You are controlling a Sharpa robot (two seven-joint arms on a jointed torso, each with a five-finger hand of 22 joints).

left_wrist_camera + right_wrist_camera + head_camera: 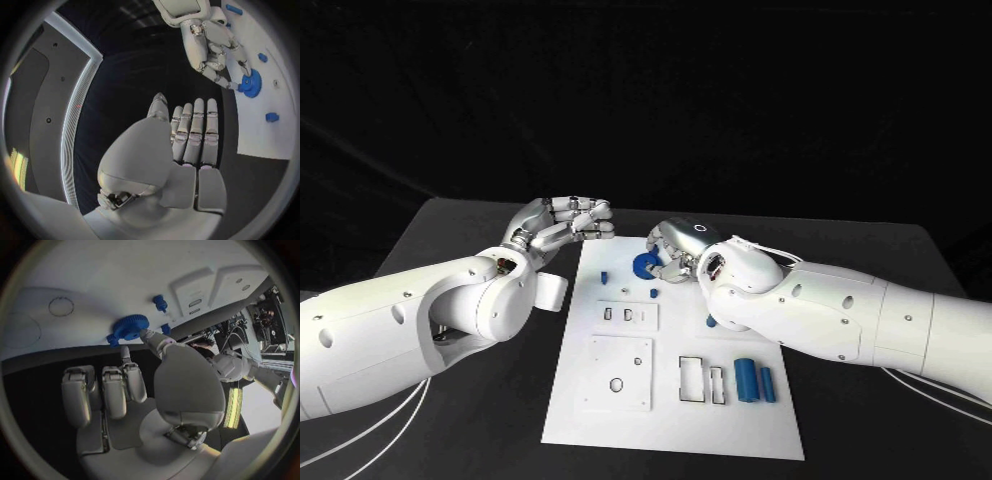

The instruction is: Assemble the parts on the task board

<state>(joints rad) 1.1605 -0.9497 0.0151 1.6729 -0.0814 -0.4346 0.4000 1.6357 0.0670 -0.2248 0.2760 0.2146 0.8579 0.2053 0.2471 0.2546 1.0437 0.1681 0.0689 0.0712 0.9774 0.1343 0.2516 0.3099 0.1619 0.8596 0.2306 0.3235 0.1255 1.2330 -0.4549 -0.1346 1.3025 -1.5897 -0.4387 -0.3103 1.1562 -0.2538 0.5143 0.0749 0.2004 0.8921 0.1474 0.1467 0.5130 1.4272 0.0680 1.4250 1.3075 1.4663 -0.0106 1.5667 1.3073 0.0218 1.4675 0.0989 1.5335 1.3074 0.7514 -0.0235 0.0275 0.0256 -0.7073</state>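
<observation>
Currently —
R robot hand [678, 250]: pinching blue gear [648, 265] at far end of task board [678, 425].
L robot hand [564, 222]: holds nothing, fingers straight, side by side, above counter [459, 225].
Cylinders [756, 381]: near end.

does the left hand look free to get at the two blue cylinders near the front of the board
Probably yes. The left hand holds nothing and hovers off the board's far left edge. The blue cylinders lie uncovered at the near right, though the right arm stretches just behind them and could crowd the reach.

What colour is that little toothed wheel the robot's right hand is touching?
Blue. The wheel shows best in the right wrist view, at the right hand's fingertips.
</observation>
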